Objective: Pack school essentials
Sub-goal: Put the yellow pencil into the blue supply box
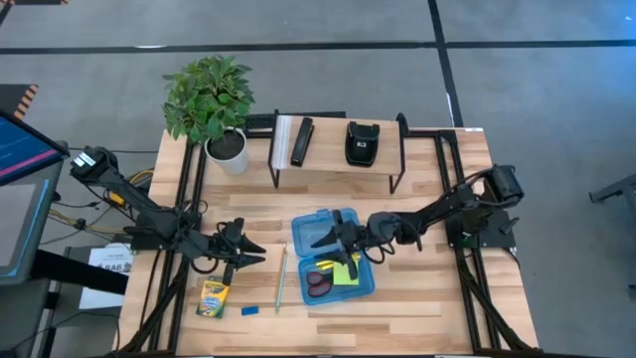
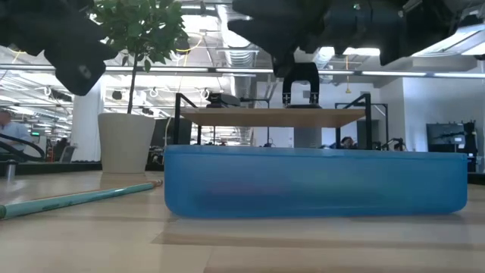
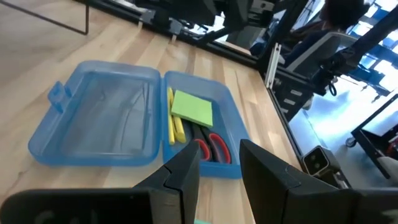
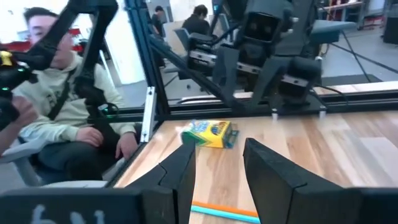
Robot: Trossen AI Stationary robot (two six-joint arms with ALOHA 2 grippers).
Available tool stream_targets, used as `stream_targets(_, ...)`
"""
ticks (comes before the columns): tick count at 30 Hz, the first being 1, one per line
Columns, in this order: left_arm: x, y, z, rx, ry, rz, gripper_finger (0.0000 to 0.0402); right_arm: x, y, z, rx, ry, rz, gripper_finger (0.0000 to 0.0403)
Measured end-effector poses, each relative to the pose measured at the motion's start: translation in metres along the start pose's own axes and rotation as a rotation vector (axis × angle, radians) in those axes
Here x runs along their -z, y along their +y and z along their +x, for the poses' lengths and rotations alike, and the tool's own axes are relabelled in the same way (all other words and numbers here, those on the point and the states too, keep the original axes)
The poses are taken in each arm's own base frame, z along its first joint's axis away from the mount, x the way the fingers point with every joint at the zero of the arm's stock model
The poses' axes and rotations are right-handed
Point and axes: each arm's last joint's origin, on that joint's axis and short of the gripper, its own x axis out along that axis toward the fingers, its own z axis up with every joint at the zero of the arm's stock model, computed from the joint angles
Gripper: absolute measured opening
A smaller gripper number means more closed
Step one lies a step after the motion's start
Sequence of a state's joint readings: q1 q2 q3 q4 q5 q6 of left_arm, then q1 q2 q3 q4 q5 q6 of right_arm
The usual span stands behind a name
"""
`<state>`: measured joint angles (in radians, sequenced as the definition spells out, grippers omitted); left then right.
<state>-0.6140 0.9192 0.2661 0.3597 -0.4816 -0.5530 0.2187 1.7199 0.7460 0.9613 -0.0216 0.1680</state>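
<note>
The blue case [image 1: 333, 255] is seen lying open on the worktop [image 1: 417, 308], with the red-handled scissors [image 1: 320, 282], two yellow highlighters [image 3: 170, 116] and the green sticky-note pad [image 1: 345, 273] already inside. Still outside are the crayon box [image 1: 213, 297], the small blue eraser [image 1: 249, 310] and the thin pencils [image 1: 281, 277], whose long axis runs front to back just left of the case. The left gripper [image 1: 248, 250] is held nearest them, above the worktop just beside the pencils' far end, jaws spread and empty. The right gripper [image 1: 338, 235] is held over the case, jaws likewise parted with nothing between
</note>
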Motion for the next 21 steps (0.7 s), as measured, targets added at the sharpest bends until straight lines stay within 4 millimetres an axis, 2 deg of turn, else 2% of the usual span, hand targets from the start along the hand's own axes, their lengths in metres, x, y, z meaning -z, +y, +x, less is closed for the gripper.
stream_targets(8,0.0016,-0.0012,-0.0008,0.007,0.013,0.002,0.0101,0.0011,0.0095,0.0001,-0.011,-0.004,0.0,0.0154)
stream_targets(21,0.0009,-0.0016,-0.0008,0.01,0.005,0.015,0.0101,-0.0052,0.0104,0.0,-0.017,-0.068,0.033,0.0152)
